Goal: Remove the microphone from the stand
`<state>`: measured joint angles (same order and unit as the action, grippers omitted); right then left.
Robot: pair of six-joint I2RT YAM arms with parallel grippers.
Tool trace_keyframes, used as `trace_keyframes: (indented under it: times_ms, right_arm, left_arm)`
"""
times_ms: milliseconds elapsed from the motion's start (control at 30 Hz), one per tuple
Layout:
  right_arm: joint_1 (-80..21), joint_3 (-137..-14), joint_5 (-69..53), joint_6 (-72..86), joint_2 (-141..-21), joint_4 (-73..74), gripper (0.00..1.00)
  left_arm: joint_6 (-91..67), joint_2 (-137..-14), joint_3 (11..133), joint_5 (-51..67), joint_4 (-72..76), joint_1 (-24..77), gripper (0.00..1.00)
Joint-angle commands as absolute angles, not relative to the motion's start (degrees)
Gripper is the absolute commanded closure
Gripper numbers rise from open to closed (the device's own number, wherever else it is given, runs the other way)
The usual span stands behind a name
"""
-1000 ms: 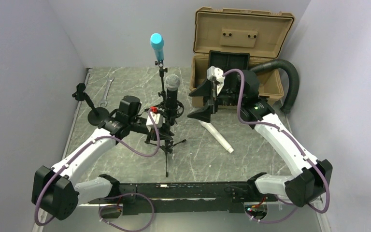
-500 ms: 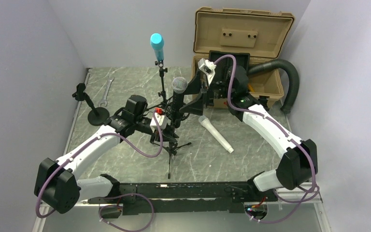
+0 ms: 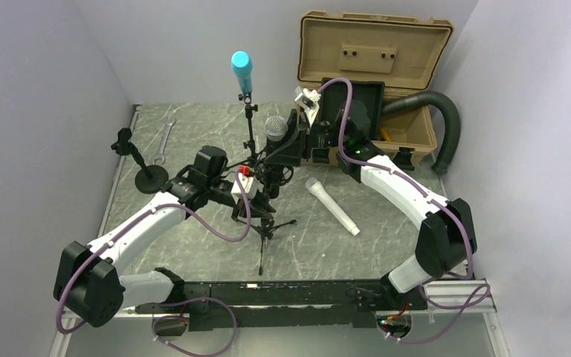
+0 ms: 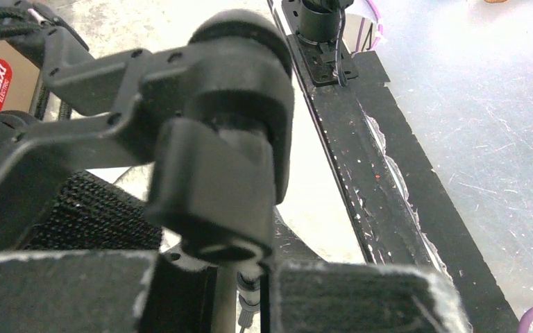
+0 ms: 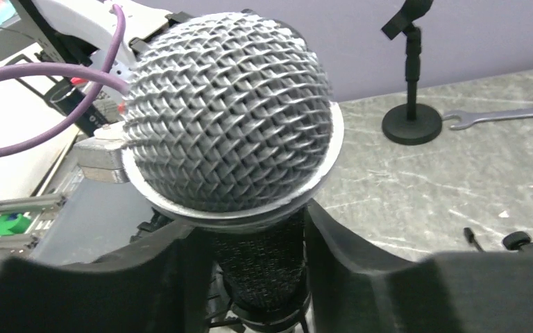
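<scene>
Tan case (image 3: 375, 44) holds a black tray (image 3: 372, 91); microphone (image 3: 275, 128) nearby.

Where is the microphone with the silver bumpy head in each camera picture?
Top external: the microphone stands upright mid-table, left of the tan case.
Left wrist: its silver head is not in view; only black stand parts show.
Right wrist: its silver head fills the centre.
Shared landmark: the small round-based stand, in the top and right wrist views.
</scene>
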<state>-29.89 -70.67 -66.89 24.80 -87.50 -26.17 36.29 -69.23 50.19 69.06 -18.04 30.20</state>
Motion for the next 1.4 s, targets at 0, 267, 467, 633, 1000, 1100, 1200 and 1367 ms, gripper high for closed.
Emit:
trace_keyframes:
  times_ms: [0, 267, 467, 633, 1000, 1100, 1200, 1367]
  right_arm:
    - [-30.32, -73.97, -67.14, 24.76, -87.46, -29.3, 0.61]
    - [-30.23, -79.38, -63.23, 13.94, -84.87, -14.56, 1.0]
    - [-30.19, -83.57, -61.63, 7.82, -82.62, -6.7, 1.0]
    - [-30.15, -86.52, -61.01, 5.07, -81.74, -3.48, 1.0]
    - [-30.05, -95.66, -54.96, 0.96, -80.66, 6.54, 1.0]
    - [-29.93, -99.72, -49.28, -3.19, -79.89, 12.18, 1.0]
    - [-29.39, -102.08, -45.22, -6.83, -78.5, 16.04, 1.0]
    - [-28.36, -101.61, -38.27, -10.75, -74.54, 20.4, 1.0]
  left_arm:
    - [38.61, -69.18, 50.48, 69.62, -15.67, 30.79, 1.0]
    - [36.94, -69.31, 47.79, 69.36, -13.03, 30.77, 1.0]
    - [35.57, -70.89, 47.64, 70.29, -12.49, 30.67, 1.0]
    - [35.18, -71.78, 47.29, 70.05, -12.03, 30.61, 1.0]
    - [33.81, -72.18, 46.97, 68.03, -11.46, 29.73, 1.0]
    - [33.57, -72.33, 46.99, 67.27, -11.17, 29.54, 1.0]
    - [33.36, -72.33, 47.15, 66.82, -11.0, 29.14, 1.0]
    - [33.21, -71.78, 47.03, 65.57, -10.56, 29.07, 1.0]
